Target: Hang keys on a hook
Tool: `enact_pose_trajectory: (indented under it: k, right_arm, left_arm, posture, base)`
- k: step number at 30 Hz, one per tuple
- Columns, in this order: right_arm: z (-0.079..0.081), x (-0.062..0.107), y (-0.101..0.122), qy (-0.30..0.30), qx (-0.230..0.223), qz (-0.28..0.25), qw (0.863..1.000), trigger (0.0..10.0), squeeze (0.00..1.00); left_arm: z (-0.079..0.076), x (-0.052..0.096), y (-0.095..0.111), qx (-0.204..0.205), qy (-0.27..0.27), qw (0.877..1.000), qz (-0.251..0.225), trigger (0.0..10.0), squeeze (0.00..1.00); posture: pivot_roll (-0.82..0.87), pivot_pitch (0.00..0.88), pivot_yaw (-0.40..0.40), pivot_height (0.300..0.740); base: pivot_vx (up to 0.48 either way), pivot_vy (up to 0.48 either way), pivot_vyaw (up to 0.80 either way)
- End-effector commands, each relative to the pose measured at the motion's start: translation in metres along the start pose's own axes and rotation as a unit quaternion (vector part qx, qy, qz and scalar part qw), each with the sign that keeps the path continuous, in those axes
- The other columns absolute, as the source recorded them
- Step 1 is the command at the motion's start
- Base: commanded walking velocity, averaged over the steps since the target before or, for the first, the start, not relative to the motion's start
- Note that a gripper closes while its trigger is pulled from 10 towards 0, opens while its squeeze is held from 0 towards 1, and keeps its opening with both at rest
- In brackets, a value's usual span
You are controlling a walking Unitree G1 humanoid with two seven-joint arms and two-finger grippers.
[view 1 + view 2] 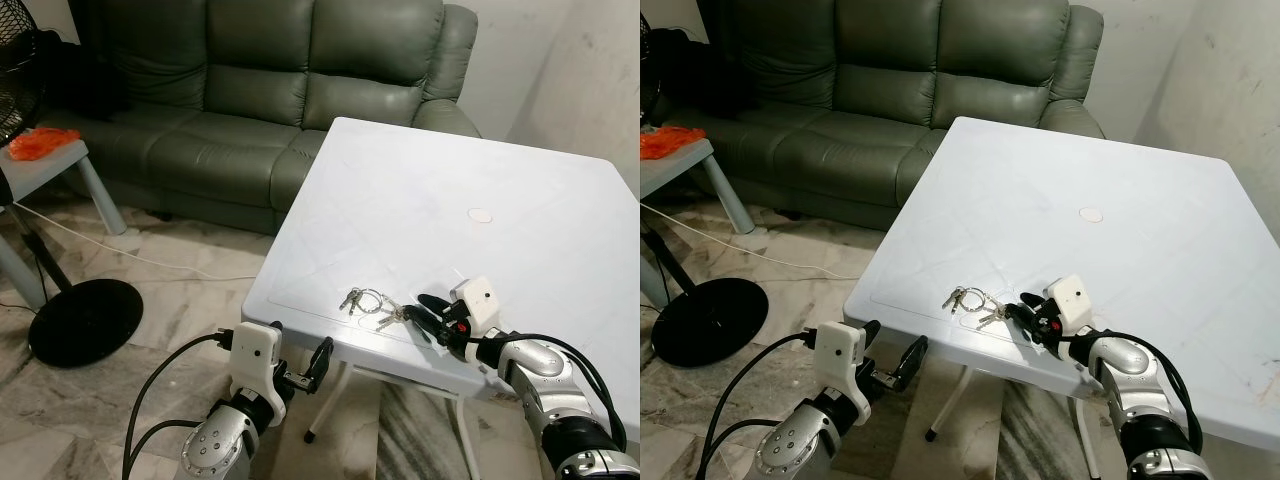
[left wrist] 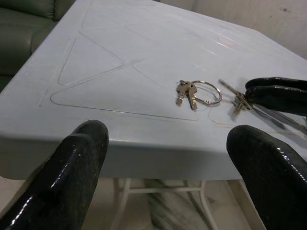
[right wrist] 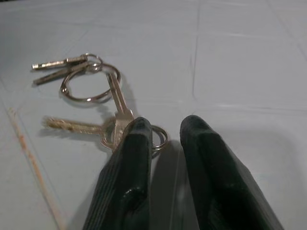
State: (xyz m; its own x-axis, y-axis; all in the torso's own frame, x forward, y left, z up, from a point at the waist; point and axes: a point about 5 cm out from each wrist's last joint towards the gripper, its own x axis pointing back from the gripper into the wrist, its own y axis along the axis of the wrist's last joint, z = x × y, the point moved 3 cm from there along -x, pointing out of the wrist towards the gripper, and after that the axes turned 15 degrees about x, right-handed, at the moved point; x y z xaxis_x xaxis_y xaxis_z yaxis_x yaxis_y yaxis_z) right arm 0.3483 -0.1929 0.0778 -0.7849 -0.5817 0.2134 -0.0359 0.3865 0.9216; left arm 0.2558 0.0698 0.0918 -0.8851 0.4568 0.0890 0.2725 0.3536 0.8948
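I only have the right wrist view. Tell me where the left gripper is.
Observer: The left gripper hangs open just off the white plastic table's near edge, facing the bunch of silver keys.
Operator: Report what lies past the table.
Observer: A grey-green leather sofa stands just beyond it.
Operator: Say what is on the floor to the left.
Observer: A round black fan base sits there.

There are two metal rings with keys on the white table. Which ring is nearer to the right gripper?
The small silver ring at the right gripper's fingertips; two keys fan out from it. The larger silver ring lies farther off, reached by one key's tip, holding two darker keys.
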Motion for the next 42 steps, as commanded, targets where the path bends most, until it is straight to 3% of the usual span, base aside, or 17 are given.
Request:
enact_pose_trajectory:
  k: [1, 14, 15, 16, 17, 18, 23, 24, 25, 29, 30, 31, 37, 38, 42]
  right_arm:
    - [-0.005, 0.002, 0.005, -0.007, 0.001, -0.012, 1.0, 0.0, 0.0]
    - [-0.007, 0.002, 0.012, -0.004, -0.024, -0.042, 0.999, 0.0, 0.0]
    - [-0.008, 0.001, 0.009, -0.01, -0.025, -0.026, 0.999, 3.1, 0.0]
    - [-0.008, 0.001, 0.009, -0.01, -0.025, -0.026, 0.999, 3.1, 0.0]
    - [-0.008, 0.001, 0.01, -0.006, -0.027, -0.027, 0.999, 10.0, 0.0]
    - [-0.008, 0.0, 0.011, -0.004, -0.035, -0.033, 0.999, 10.0, 1.0]
    - [-0.009, 0.0, 0.012, -0.009, -0.034, -0.033, 0.999, 10.0, 1.0]
    - [-0.009, 0.0, 0.012, -0.011, -0.03, -0.031, 0.999, 10.0, 0.81]
    - [-0.009, -0.001, 0.012, -0.009, -0.031, -0.032, 0.999, 10.0, 0.0]
    - [-0.011, 0.0, 0.015, -0.016, -0.042, -0.045, 0.998, 10.0, 0.0]
    - [-0.011, 0.0, 0.014, -0.013, -0.048, -0.044, 0.998, 10.0, 0.23]
    - [-0.011, 0.0, 0.015, -0.012, -0.055, -0.047, 0.997, 10.0, 1.0]
    - [-0.013, 0.0, 0.015, -0.015, -0.053, -0.043, 0.998, 10.0, 1.0]
    - [-0.011, 0.0, 0.016, -0.006, -0.054, -0.045, 0.998, 10.0, 0.0]
    - [-0.009, -0.001, 0.015, -0.001, -0.048, -0.041, 0.998, 10.0, 0.0]
  left_arm:
    - [-0.004, -0.001, 0.004, -0.006, -0.003, 1.0, -0.007, 10.0, 0.0]
    - [-0.004, -0.002, 0.004, -0.007, -0.003, 1.0, -0.007, 10.0, 0.0]
    - [-0.004, -0.002, 0.003, -0.008, -0.002, 1.0, -0.006, 10.0, 0.0]
    - [-0.004, -0.002, 0.003, -0.008, -0.002, 1.0, -0.006, 10.0, 0.0]
    - [-0.004, -0.002, 0.003, -0.007, -0.003, 1.0, -0.006, 10.0, 0.0]
    - [-0.004, -0.003, 0.003, -0.008, -0.003, 1.0, -0.007, 10.0, 0.0]
    - [-0.004, -0.003, 0.003, -0.009, -0.003, 1.0, -0.008, 10.0, 0.0]
    - [-0.004, -0.003, 0.003, -0.009, -0.003, 1.0, -0.008, 10.0, 0.0]
    - [-0.004, -0.003, 0.003, -0.009, -0.003, 1.0, -0.008, 10.0, 0.0]
    - [-0.005, -0.003, 0.003, -0.008, -0.004, 1.0, -0.008, 10.0, 0.0]
    - [-0.005, -0.003, 0.003, -0.008, -0.004, 1.0, -0.007, 10.0, 0.0]
    - [-0.005, -0.003, 0.003, -0.008, -0.004, 1.0, -0.007, 10.0, 0.0]
    - [-0.006, -0.004, 0.003, -0.007, -0.004, 1.0, -0.008, 10.0, 0.0]
    - [-0.006, -0.004, 0.003, -0.007, -0.004, 1.0, -0.009, 10.0, 0.0]
    - [-0.006, -0.004, 0.003, -0.007, -0.004, 1.0, -0.009, 10.0, 0.0]
  posture:
    - [0.1, 0.084, -0.062, 0.74]
    - [0.1, 0.08, -0.062, 0.74]
    - [0.1, 0.08, -0.062, 0.74]
    - [0.1, 0.08, -0.062, 0.74]
    - [0.1, 0.078, -0.063, 0.74]
    - [0.1, 0.077, -0.064, 0.74]
    - [0.1, 0.073, -0.064, 0.74]
    - [0.1, 0.071, -0.064, 0.74]
    - [0.1, 0.071, -0.064, 0.74]
    - [0.1, 0.069, -0.065, 0.74]
    - [0.1, 0.069, -0.065, 0.74]
    - [0.1, 0.068, -0.065, 0.74]
    - [0.1, 0.068, -0.065, 0.74]
    - [0.1, 0.069, -0.064, 0.74]
    - [0.1, 0.069, -0.064, 0.74]
  base:
    - [0.0, 0.0, 0.0]
    - [0.0, 0.0, 0.0]
    - [0.0, 0.0, 0.0]
    - [0.0, 0.0, 0.0]
    - [0.0, 0.0, 0.0]
    - [0.0, 0.0, 0.0]
    - [0.0, 0.0, 0.0]
    - [0.0, 0.0, 0.0]
    - [0.0, 0.0, 0.0]
    - [0.0, 0.0, 0.0]
    - [0.0, 0.0, 0.0]
    - [0.0, 0.0, 0.0]
    - [0.0, 0.0, 0.0]
    - [0.0, 0.0, 0.0]
    - [0.0, 0.0, 0.0]
